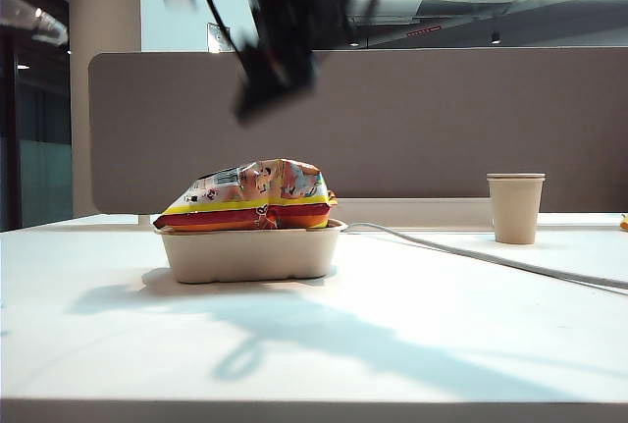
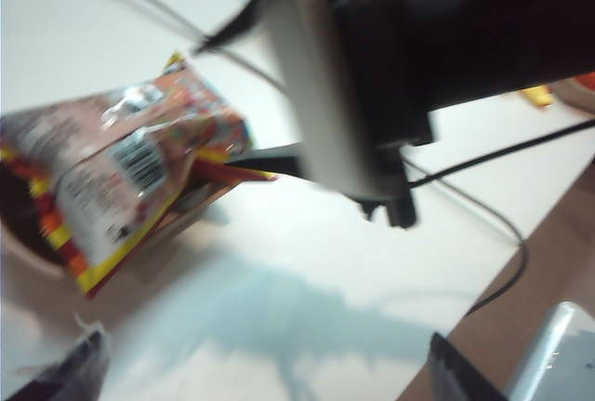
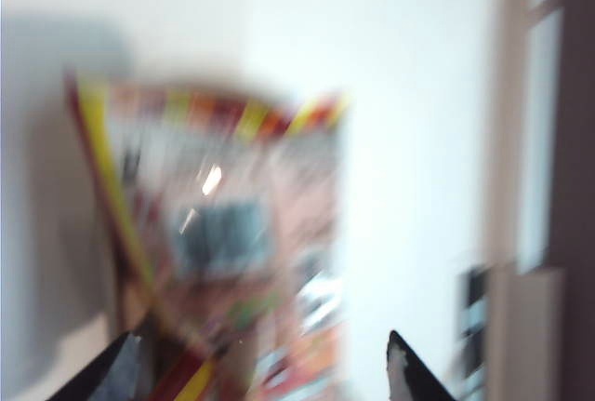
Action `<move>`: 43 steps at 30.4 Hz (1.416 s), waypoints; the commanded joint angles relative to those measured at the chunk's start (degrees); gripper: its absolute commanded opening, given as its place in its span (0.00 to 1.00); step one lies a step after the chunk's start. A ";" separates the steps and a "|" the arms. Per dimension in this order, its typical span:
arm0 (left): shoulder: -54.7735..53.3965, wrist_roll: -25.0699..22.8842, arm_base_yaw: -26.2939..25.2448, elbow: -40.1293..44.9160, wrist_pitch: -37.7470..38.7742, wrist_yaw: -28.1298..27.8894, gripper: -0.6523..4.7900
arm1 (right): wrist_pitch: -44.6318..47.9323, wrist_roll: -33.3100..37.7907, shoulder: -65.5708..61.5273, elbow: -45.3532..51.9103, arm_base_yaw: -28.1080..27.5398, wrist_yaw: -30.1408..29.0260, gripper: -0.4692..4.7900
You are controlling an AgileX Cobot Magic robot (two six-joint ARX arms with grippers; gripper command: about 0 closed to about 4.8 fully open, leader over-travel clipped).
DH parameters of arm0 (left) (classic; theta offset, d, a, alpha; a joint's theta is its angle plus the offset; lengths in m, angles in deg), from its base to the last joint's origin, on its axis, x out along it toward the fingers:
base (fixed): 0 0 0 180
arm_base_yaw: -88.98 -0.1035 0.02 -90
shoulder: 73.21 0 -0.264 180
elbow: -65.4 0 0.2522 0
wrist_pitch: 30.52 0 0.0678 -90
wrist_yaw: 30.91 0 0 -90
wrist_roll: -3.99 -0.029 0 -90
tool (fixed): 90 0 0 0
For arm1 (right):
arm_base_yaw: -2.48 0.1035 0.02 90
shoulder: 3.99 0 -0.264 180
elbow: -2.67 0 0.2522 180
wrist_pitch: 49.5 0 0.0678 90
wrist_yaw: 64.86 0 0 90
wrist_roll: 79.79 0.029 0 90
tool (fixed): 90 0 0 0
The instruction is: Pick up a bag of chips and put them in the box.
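The bag of chips (image 1: pixel 250 195), striped red, orange and yellow, lies on its side in the beige box (image 1: pixel 250 256), bulging above the rim. My right gripper (image 1: pixel 260 99) hangs blurred in the air well above the bag, apart from it. In its wrist view its dark fingertips stand apart, so the right gripper (image 3: pixel 260 373) is open, and the blurred bag (image 3: pixel 223 233) lies beyond them. The left gripper (image 2: pixel 265 378) is open with only tabletop between its tips. It faces the bag (image 2: pixel 130 168) and the right arm (image 2: pixel 372 94). The left gripper does not show in the exterior view.
A tall beige paper cup (image 1: pixel 515 207) stands at the back right. A grey cable (image 1: pixel 471 251) runs from behind the box to the right edge. A grey partition (image 1: pixel 442 129) closes off the back of the white table (image 1: pixel 314 344).
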 commanded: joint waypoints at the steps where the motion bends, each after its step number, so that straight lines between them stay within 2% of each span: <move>1: 0.15 1.90 0.04 -0.35 -5.25 4.87 0.94 | 2.80 4.46 4.72 -0.46 1.75 -0.02 0.73; 10: 4.94 5.99 0.02 -0.50 -10.51 6.21 0.93 | -2.32 14.43 20.92 -0.44 6.14 6.19 0.73; 15: 12.09 9.51 -0.02 -0.52 -14.97 5.62 0.91 | -10.43 22.27 29.14 -0.42 6.56 7.06 0.73; 19: 18.56 12.83 -0.02 -0.52 -16.59 2.29 0.91 | -19.87 27.67 34.38 -0.39 6.54 7.08 0.73; 23: 24.13 14.43 -0.02 -0.52 -16.26 -0.61 0.91 | -28.76 32.17 38.01 -0.33 6.58 7.02 0.71; 27: 28.59 15.69 -0.02 -0.52 -14.53 -0.59 0.90 | -34.38 35.52 41.27 -0.13 8.24 7.06 0.70; 33: 32.65 15.85 -0.02 -0.52 -9.11 -0.59 0.90 | -36.41 39.04 46.42 -0.13 12.28 7.89 0.70; 36: 33.73 15.85 -0.02 -0.52 -7.39 -0.59 0.90 | -37.20 40.17 49.44 -0.09 14.60 11.28 0.66; 43: 34.40 15.78 -0.02 -0.50 -4.76 -0.55 0.90 | -39.69 44.06 56.46 3.96 17.14 16.59 0.66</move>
